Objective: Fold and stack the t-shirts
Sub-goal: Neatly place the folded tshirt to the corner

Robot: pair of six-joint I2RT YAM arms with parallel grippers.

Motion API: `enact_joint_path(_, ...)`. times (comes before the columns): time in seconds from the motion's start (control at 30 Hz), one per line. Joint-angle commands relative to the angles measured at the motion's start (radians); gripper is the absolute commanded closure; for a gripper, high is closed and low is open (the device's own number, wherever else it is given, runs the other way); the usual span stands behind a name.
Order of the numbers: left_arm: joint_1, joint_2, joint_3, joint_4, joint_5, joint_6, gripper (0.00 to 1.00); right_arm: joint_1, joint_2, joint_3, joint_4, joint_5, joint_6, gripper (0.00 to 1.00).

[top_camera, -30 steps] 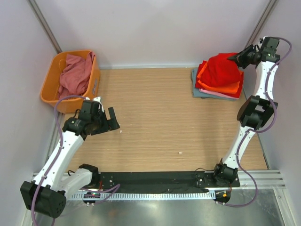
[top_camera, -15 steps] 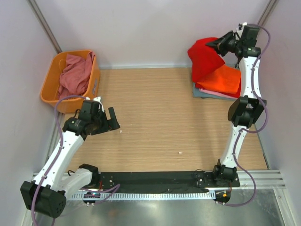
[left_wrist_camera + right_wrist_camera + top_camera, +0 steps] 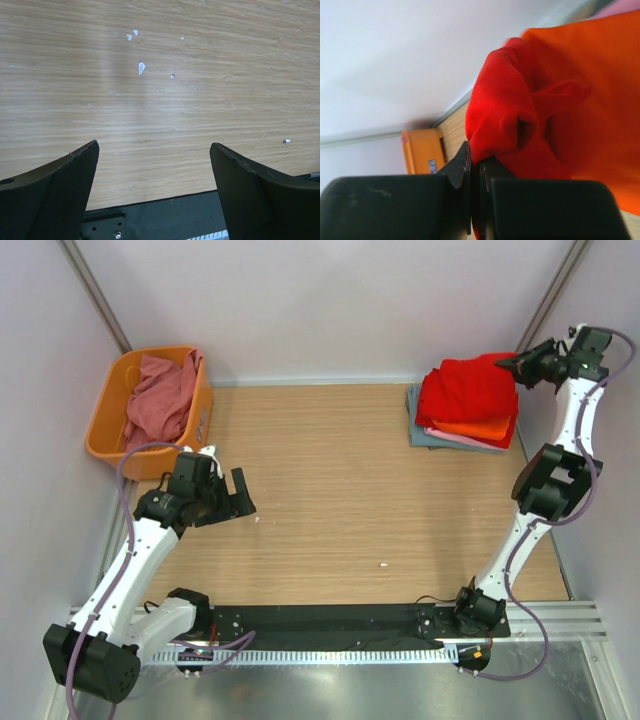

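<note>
Red t-shirt [image 3: 468, 390]: lies on top of the stack at the far right corner of the tabletop [image 3: 340, 480]. Beneath it are an orange shirt [image 3: 482, 427], a thin pink edge [image 3: 462, 441] and a grey-blue shirt [image 3: 418, 425] at the bottom.

Right gripper [image 3: 505, 362]: pressed together on a bunched fold at the red shirt's far right edge; the wrist view shows the cloth puckered at the jaws.

Left gripper [image 3: 238, 495]: spread, holding nothing, hovers over bare wood near the basket [image 3: 105, 420].

Handling, as judged: the cloth is light and limp and creases wherever it is pinched. It is best taken at two hem or shoulder corners to lie flat. Dragging it may shift the layers below.

Basket, far left: holds a crumpled dusty rose shirt [image 3: 160, 390], unfolded and heaped to the rim.
</note>
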Motion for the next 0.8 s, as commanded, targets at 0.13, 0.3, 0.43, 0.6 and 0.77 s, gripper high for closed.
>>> enact_joint_path(0.13,-0.006,0.005,-0.001,0.029,0.011,-0.003,0.08,-0.064,-0.009,-0.096,-0.084,0.020,-0.142,0.99)
enact_joint_path(0.3,-0.007,0.008,-0.001,0.029,0.006,-0.003,0.08,-0.071,0.017,-0.052,-0.117,0.033,-0.154,0.98)
enact_joint_path(0.43,-0.009,0.009,-0.002,0.029,0.004,-0.003,0.08,-0.084,0.042,-0.018,-0.134,0.053,-0.154,0.90)
enact_joint_path(0.6,-0.017,0.009,-0.001,0.026,-0.002,-0.005,0.08,-0.118,0.172,0.048,-0.163,0.085,-0.166,0.65)
enact_joint_path(0.77,-0.020,0.012,0.001,0.026,-0.003,-0.006,0.08,-0.146,0.226,0.120,-0.332,0.362,-0.244,0.40)
